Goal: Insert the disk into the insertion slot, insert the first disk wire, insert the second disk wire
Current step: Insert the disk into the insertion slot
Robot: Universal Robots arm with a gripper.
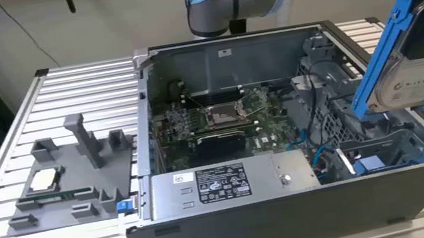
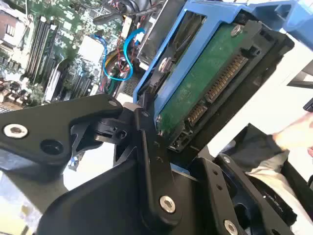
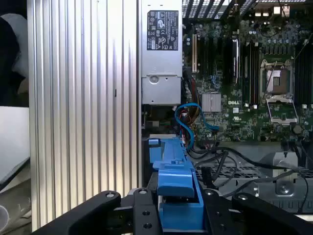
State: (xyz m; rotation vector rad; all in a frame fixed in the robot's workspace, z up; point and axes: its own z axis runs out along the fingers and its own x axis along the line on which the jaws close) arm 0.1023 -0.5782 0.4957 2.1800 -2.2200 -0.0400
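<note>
- The gripper (image 3: 178,210) has its fingers (image 3: 143,210) squeezed onto the disk (image 2: 205,83), pinching its blue frame (image 3: 176,181) from both sides.
- My guess: it's stiff and a bit hefty, and the bare green board and connector look delicate, so the frame edges are where to grab.
- The wrist is tipped, so the disk hangs on edge, slanted, up in the air.
- The slot (image 1: 387,149) sits below the fingers inside the case (image 1: 296,220), well apart. The motherboard (image 1: 221,117) is farther on.

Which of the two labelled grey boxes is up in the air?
The disk, framed in blue, held by the end effector; the power supply sits in the case.
</note>
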